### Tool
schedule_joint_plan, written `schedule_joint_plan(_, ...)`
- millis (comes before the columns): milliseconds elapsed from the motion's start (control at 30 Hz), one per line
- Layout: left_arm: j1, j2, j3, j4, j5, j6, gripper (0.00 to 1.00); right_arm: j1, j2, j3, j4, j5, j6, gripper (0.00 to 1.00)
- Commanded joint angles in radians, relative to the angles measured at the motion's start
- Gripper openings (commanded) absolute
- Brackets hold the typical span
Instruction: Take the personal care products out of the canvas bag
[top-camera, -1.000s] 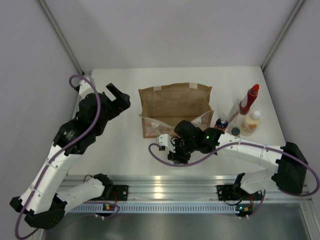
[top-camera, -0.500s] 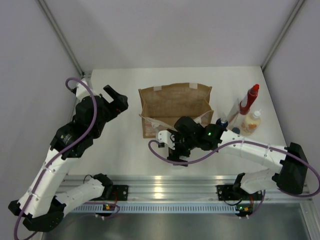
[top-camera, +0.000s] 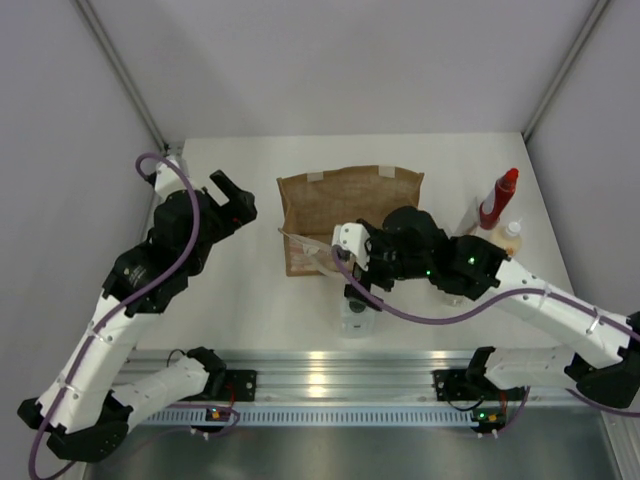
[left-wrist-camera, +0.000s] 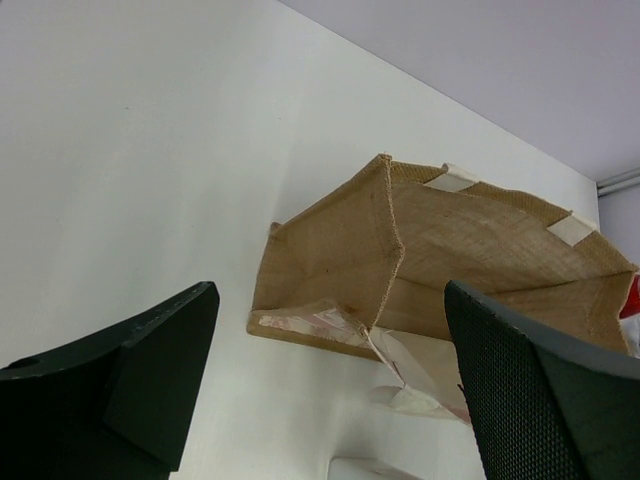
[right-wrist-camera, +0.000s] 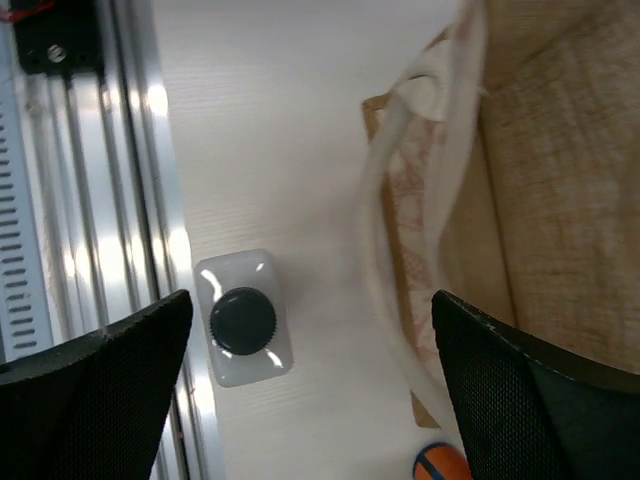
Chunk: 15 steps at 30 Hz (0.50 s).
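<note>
The canvas bag (top-camera: 350, 205) stands open at mid-table, its cream handle (right-wrist-camera: 400, 200) drooping over the front. A white squarish bottle with a dark cap (top-camera: 357, 312) (right-wrist-camera: 243, 320) stands upright on the table before the bag. My right gripper (top-camera: 365, 268) (right-wrist-camera: 310, 335) hovers above it, open, touching nothing. A red bottle (top-camera: 497, 200) and a cream bottle (top-camera: 511, 236) stand to the right of the bag. An orange bottle top (right-wrist-camera: 440, 466) peeks in beside the bag. My left gripper (top-camera: 232, 195) (left-wrist-camera: 330, 340) hangs open to the left of the bag (left-wrist-camera: 400, 250), holding nothing.
The aluminium rail (top-camera: 330, 365) (right-wrist-camera: 90, 200) runs along the table's front edge, right beside the white bottle. Grey walls close in the table at the left, right and back. My right forearm (top-camera: 520, 290) crosses over the front right of the table.
My right gripper has opened and let go of the white squarish bottle, then lifted above it. The bottle stays standing by the rail. The left arm barely moved.
</note>
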Motion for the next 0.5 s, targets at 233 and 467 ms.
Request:
schedule_joint_plan(233,0.004,0.097,0.112,-0.062,-0.056,0.126,0.98,-0.265,-0.074,0.171,0.083,0.385,0.39,1.0)
schedule_joint_plan(467,0.026,0.168,0.22,-0.141,-0.137,0.231,0.98,-0.483,-0.151,0.163,0.044,0.483,0.558,1.0)
